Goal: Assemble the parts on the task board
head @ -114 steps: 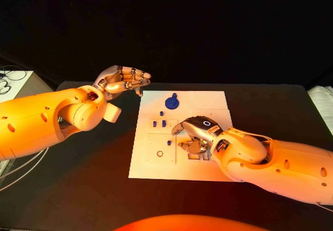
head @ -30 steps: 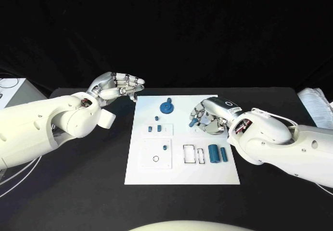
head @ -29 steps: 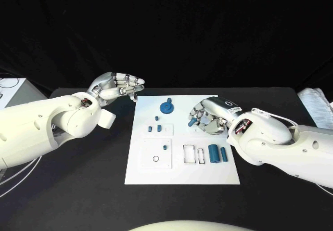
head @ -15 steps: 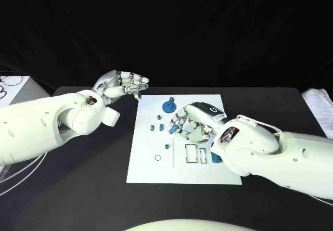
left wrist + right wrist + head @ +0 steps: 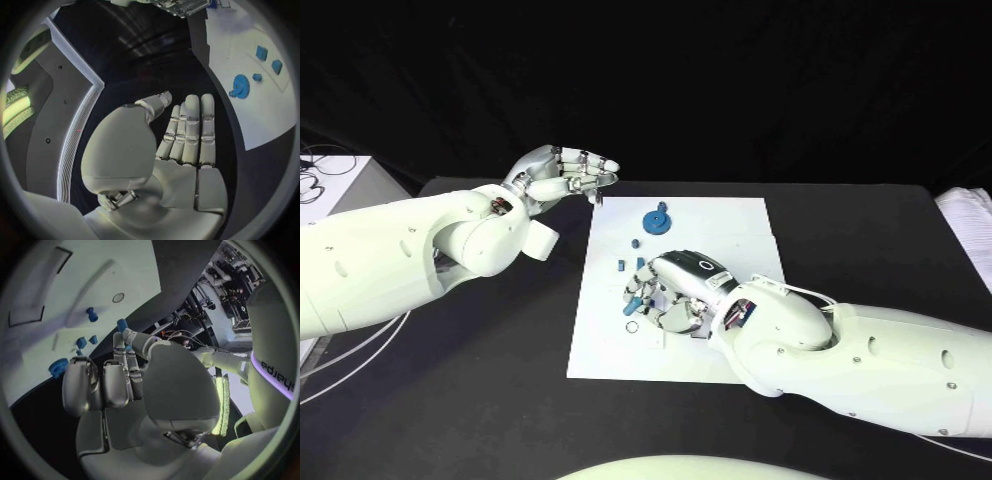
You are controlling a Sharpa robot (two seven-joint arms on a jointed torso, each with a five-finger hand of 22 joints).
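Board (image 5: 733, 225) first: white, flat, stiff plate in the middle of the black table (image 5: 877, 230), likely slides if I push it. Blue gear piece (image 5: 656, 217) sits near its far edge, hard plastic, best taken by the rim. My right hand (image 5: 672, 290) hovers low over the board's middle, pinching a small blue peg (image 5: 122, 325) at my fingertips; it looks light and slippery, easy to drop. My left hand (image 5: 567, 176) hangs off the board's far corner, fingers nearly straight, nothing held.

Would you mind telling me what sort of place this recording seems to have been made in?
Probably a robotics lab test bench. A white task board with small blue parts lies on a black table against a dark backdrop, the right hand works over it, and loose cables lie at the table's side.
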